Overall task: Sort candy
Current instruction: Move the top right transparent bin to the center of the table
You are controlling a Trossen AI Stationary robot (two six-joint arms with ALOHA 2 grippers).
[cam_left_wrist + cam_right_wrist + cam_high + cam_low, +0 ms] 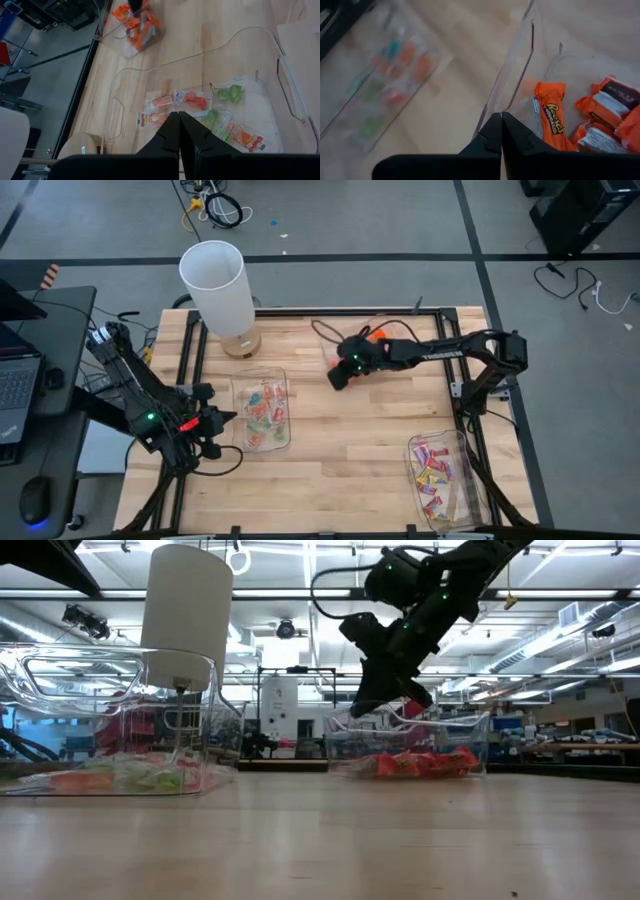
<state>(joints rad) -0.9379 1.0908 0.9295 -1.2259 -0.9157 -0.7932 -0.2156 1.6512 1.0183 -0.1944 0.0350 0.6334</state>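
Just beneath the right gripper (501, 131), whose fingers are pressed together on nothing, the orange candy (549, 116) is heaped in a clear tray (512, 82); light, crinkly and slippery, it is best pinched across the middle.

One camera looks straight down on the whole table (340, 450). Another sits low at its edge, looking across (into the room). Each wrist camera looks down close at a tray; all share the table.
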